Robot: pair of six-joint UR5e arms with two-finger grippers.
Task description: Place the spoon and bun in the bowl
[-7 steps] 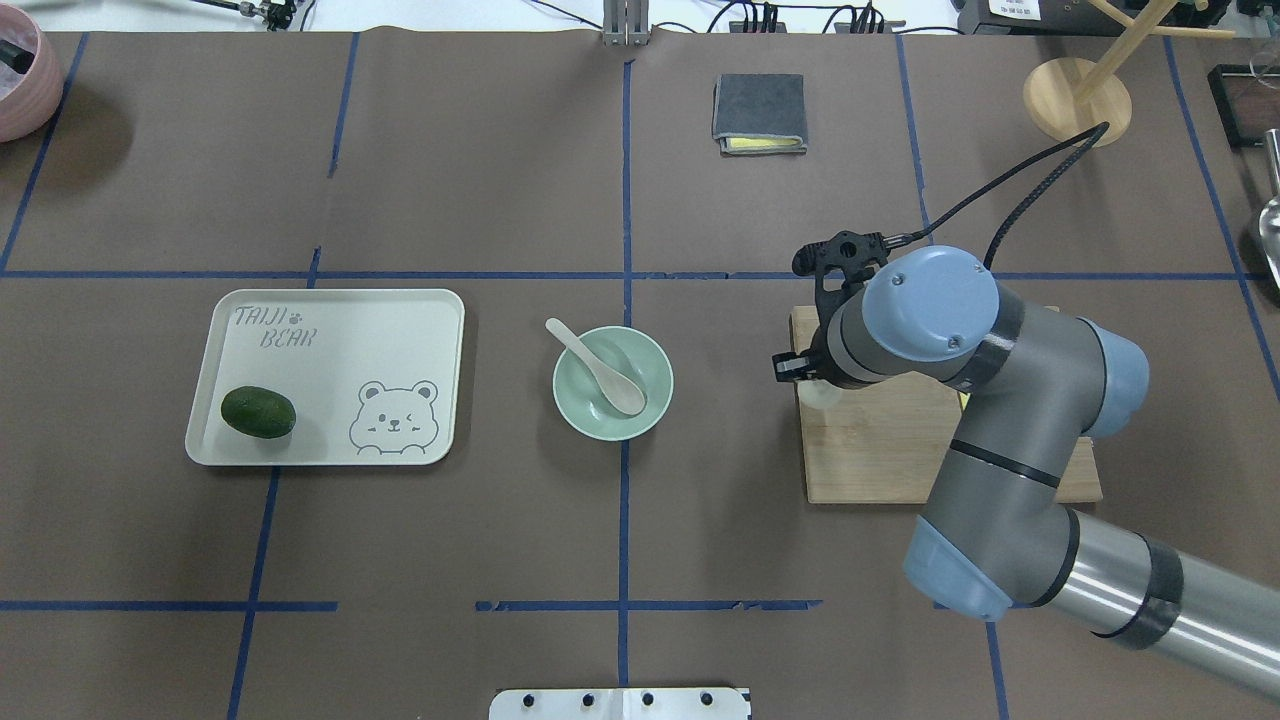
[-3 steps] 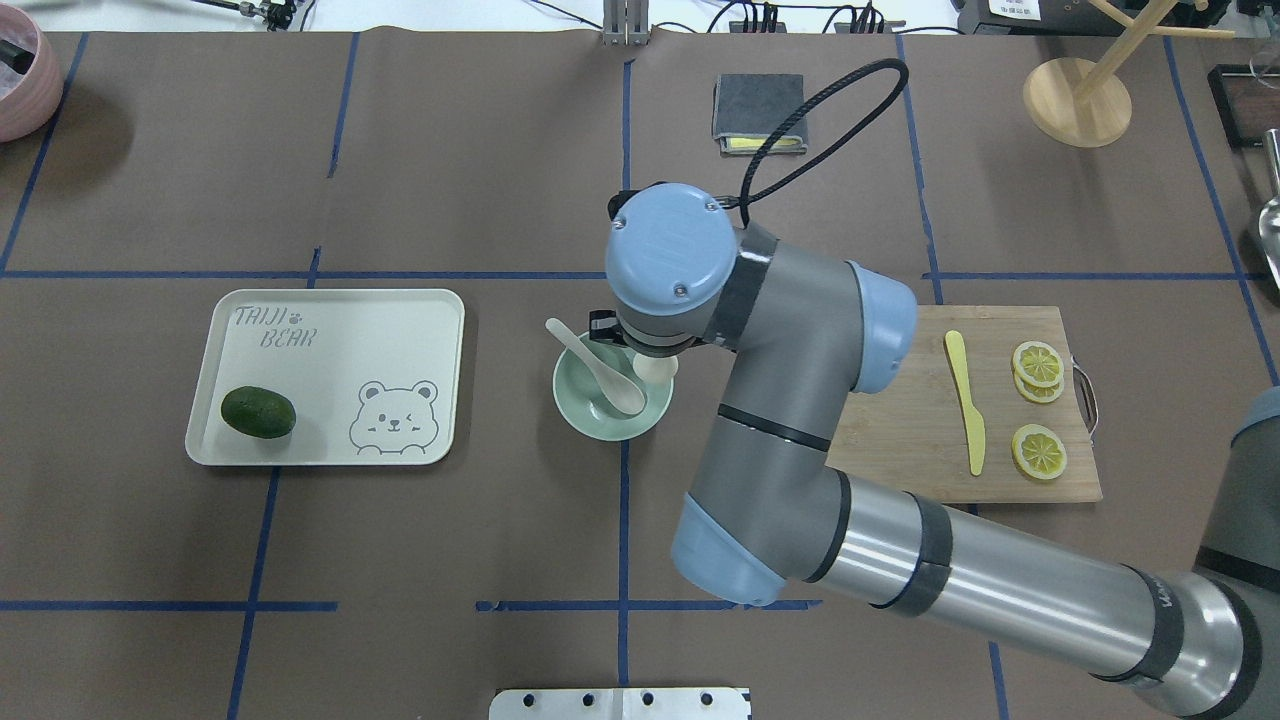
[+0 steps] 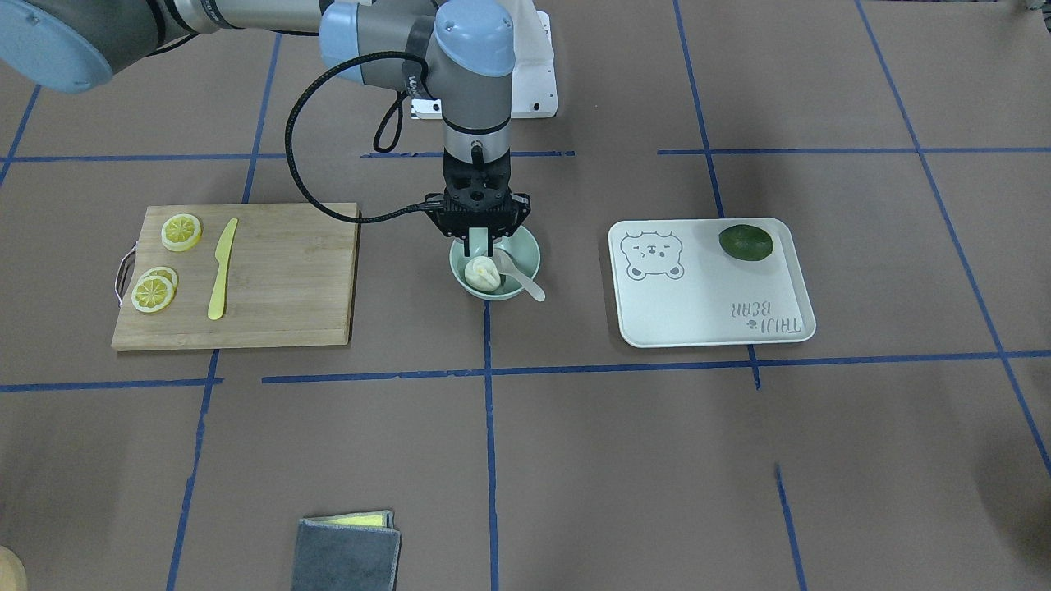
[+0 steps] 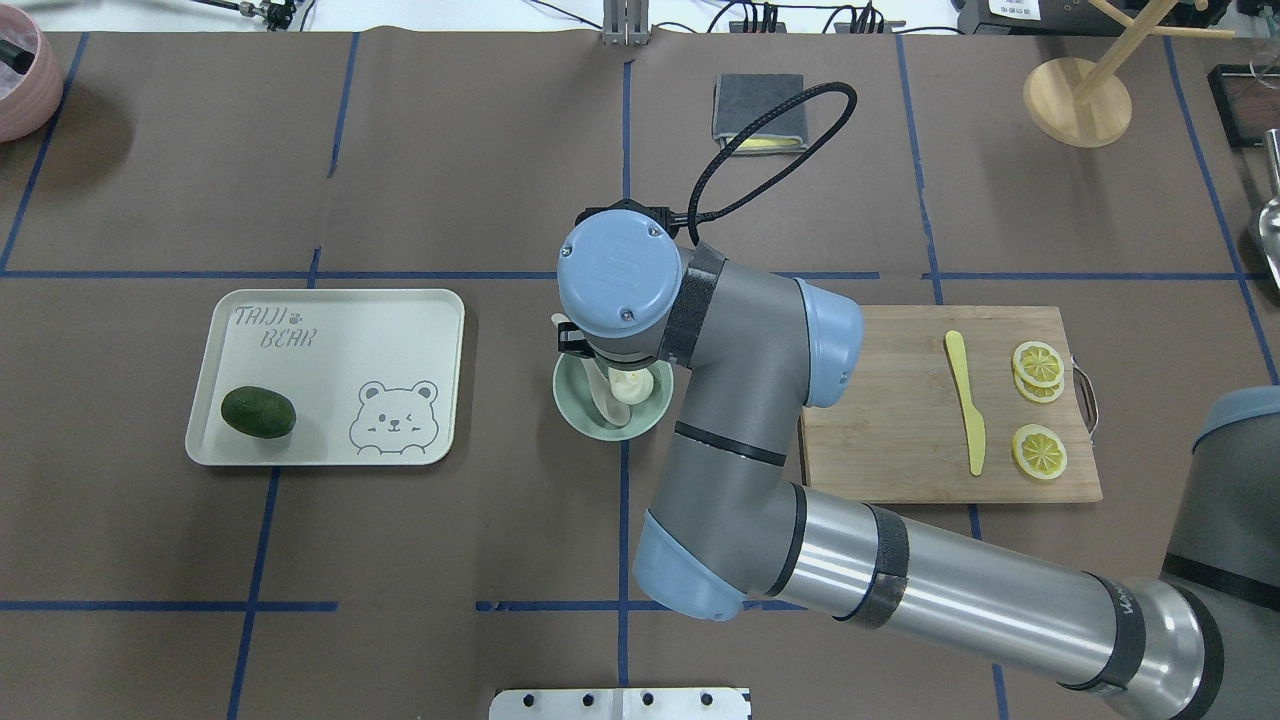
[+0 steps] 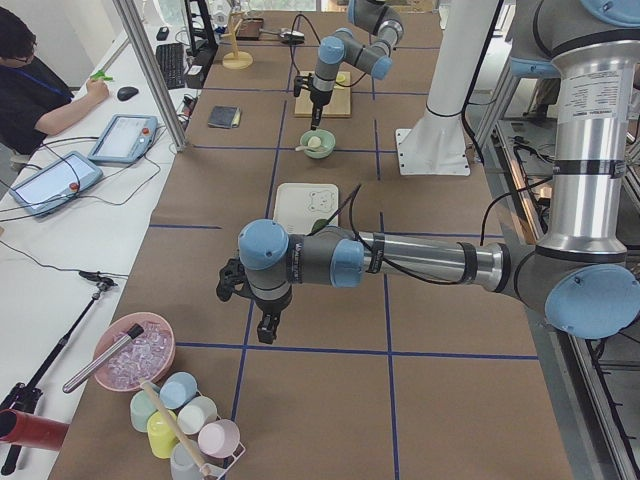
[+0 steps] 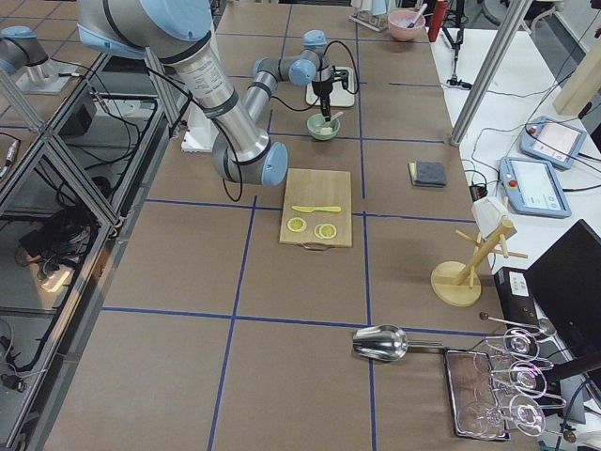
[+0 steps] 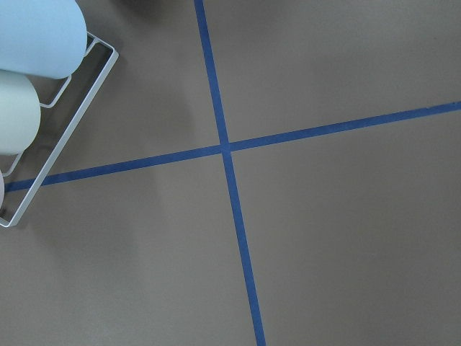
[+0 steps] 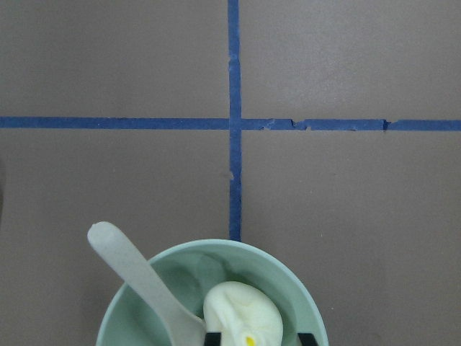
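Hovering above the bowl (image 8: 216,261), my right gripper (image 3: 481,246) is parted around the bun (image 8: 241,313), beside the spoon (image 8: 137,270) inside; left gripper (image 5: 267,330): empty, above the table, though whether it is open I cannot tell.

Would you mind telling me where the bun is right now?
In the front-facing view, the bun lies inside the bowl at table centre, beside the spoon, directly under the right tool.

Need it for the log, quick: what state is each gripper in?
Left gripper: empty, above the table; open or closed, cannot tell.
Right gripper: open, over the bun lying in the bowl.
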